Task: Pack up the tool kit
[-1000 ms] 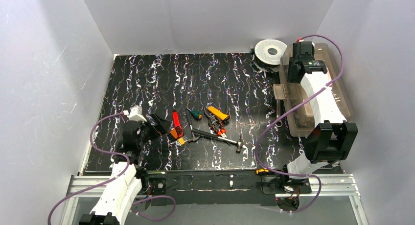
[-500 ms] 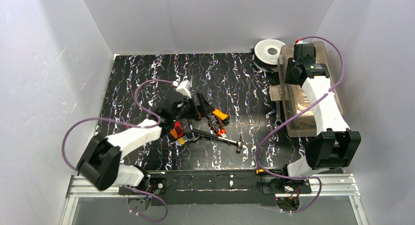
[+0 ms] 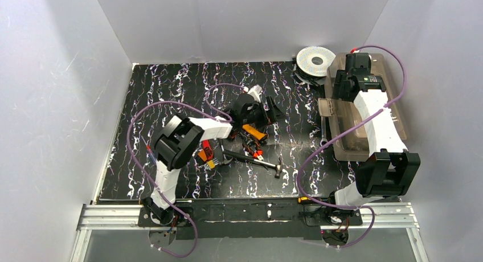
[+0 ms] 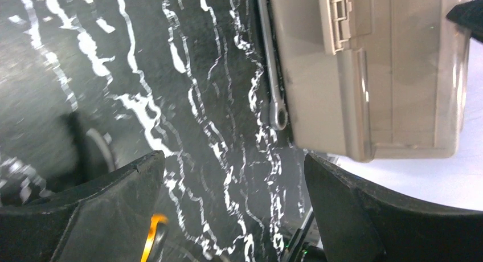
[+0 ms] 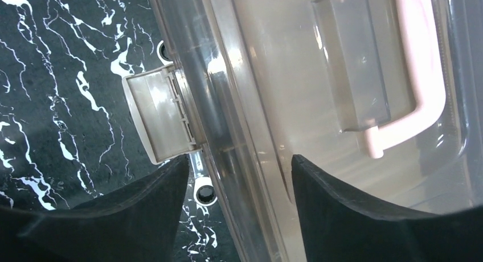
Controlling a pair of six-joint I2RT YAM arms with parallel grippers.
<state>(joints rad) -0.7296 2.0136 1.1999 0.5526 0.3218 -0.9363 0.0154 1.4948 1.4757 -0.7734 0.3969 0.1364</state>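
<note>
The left gripper (image 3: 272, 113) hangs over the middle of the black marbled table (image 3: 171, 91) with its fingers (image 4: 102, 205) spread wide and nothing between them; its wrist camera looks past them at the tabletop and the side of the toolbox. Just below it in the top view lies an orange-handled tool (image 3: 254, 131); nearer the arm bases lie the hammer (image 3: 256, 162) and the red pliers (image 3: 205, 145), the pliers close beside the hammer.

The right gripper (image 3: 337, 88) sits above the left long side of the toolbox (image 3: 398, 102), fingers (image 5: 131, 216) likewise set well apart; the translucent side wall and rim of the box run between them, and I cannot tell whether either finger touches it. The toolbox stands at the right edge of the table, far from the loose tools; its cream handle (image 5: 418, 74) shows through the clear plastic; a beige latch flap (image 5: 162, 117) hangs outward from the same side. A metal wrench (image 4: 272, 74) lies on the table just beside that wall; a white spool (image 3: 315, 60) sits just beside the box's far left corner.
</note>
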